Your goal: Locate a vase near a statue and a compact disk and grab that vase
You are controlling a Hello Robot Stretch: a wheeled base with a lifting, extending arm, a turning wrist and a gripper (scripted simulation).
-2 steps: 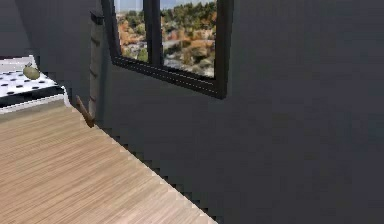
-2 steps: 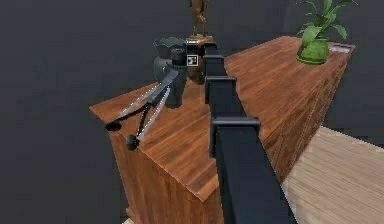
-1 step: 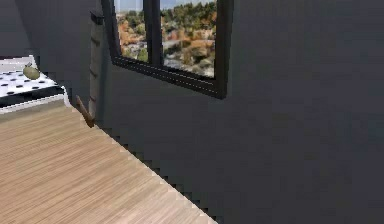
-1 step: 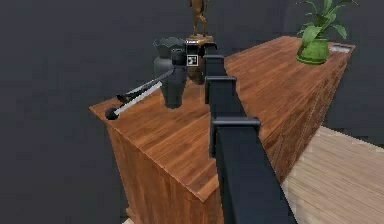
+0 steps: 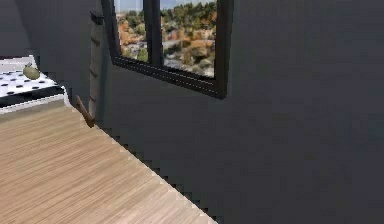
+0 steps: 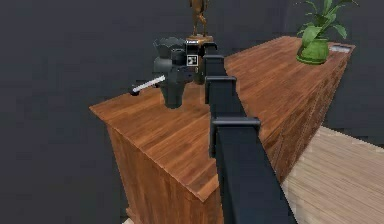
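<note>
The pincer (image 6: 146, 87) reaches over the worktop (image 6: 140, 125) near the statue (image 6: 200, 18), so the search seems done. Whether it grasps anything, or whether the dark bulk there is the vase, I cannot tell.

One window (image 5: 165, 40) sits at the forward view's upper middle and one bed (image 5: 25, 88) at its left edge. The arm side view has one wooden dresser (image 6: 150, 130), one statue (image 6: 198, 15) at top centre and one potted plant (image 6: 318, 35) at upper right.

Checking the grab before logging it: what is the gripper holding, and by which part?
Cannot be told: the gripper lies close against the dresser top near the statue, so nothing shows hanging clear.
</note>
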